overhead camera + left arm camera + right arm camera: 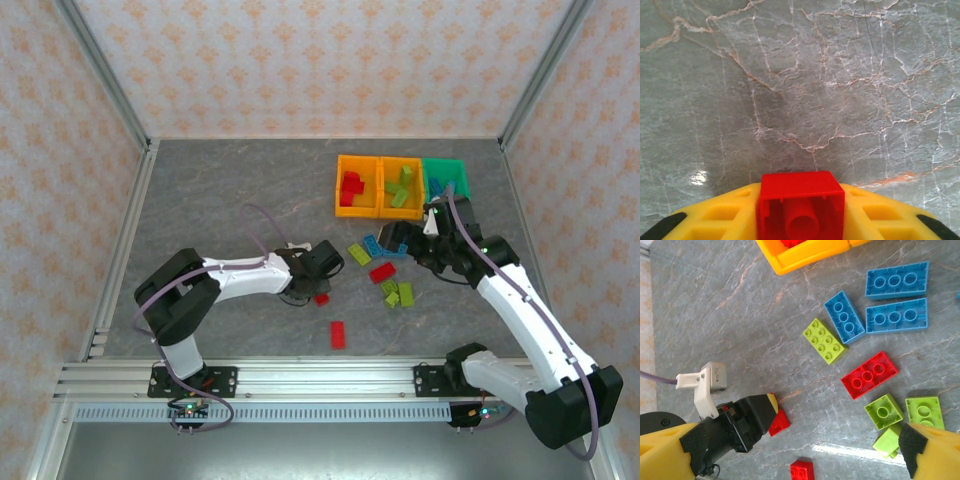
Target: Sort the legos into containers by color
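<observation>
Closest in the left wrist view, we find a red brick (801, 207) between the jaws of the left gripper (318, 280). Its target, the left orange bin (341, 190), lies beyond and rightward. Farther right, the right gripper (405, 240) hangs with jaws spread over loose bricks (870, 375), nearer that bin.

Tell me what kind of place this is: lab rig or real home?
Probably a lab robot cell, not a home: wallpapered panels in metal framing, a marble-look tabletop, and an aluminium rail along the near edge.
</observation>
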You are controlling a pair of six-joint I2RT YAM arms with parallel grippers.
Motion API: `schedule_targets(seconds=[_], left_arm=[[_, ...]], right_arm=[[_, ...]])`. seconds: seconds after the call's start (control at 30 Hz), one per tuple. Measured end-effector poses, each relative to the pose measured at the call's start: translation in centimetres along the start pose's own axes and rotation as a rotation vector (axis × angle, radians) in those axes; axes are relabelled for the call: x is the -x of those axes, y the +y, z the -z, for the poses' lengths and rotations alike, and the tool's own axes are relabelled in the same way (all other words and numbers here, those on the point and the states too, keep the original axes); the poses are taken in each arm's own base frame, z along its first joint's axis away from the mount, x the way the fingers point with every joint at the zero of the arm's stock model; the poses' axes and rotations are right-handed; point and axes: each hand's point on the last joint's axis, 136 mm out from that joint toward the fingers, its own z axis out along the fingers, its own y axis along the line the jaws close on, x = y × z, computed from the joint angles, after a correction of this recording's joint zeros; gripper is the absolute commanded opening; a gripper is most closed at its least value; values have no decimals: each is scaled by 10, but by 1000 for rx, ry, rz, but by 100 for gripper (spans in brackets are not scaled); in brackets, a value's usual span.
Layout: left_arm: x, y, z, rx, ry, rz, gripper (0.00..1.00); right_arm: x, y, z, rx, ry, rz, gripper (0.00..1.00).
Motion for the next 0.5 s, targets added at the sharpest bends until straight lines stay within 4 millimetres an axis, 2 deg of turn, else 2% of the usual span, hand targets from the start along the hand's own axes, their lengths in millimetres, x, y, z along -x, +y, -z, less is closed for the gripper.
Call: schedule_targets(seconds=[0.07,0.13,0.23,0.3,0.4,0.5], left_arm=[[2,-2,2,-3,-6,-10,26],[9,-9,8,-11,-27,-26,25],[34,-34,28,-63,-85,-53,25],[61,-61,50,-117,-146,-73,25],[119,-109,86,-199,-283,-91,26],[172,-143,102,-243,-382,-96,26]], right_arm=[[-4,4,-1,21,23,-1,100],[-7,8,-1,43,42,0,100],[-10,10,0,56,53,-1,100],[-10,10,1,52,48,-4,100],[-8,4,5,23,23,-14,100],[-8,0,12,4,0,-21,100]])
